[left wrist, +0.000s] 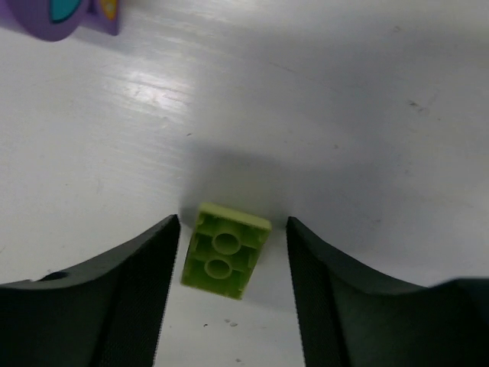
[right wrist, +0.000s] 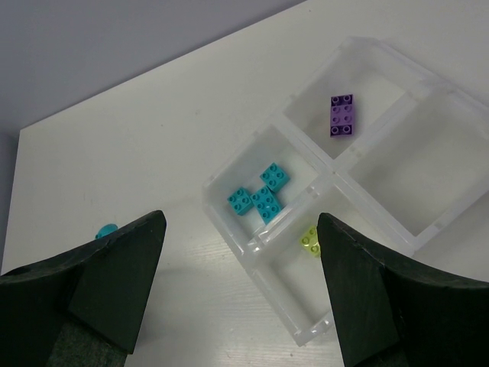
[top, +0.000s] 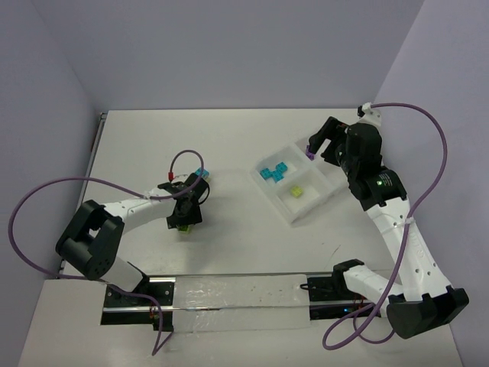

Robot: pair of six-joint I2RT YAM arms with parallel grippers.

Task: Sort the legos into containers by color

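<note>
Lime brick (left wrist: 225,251) — studs hidden

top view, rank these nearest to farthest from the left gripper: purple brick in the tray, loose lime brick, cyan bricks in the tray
1. loose lime brick: on the table, between the open fingers of the left gripper.
2. cyan bricks: off to the gripper's right, in the left compartment of the tray.
3. purple brick: farther right, in the tray's far compartment.
</note>
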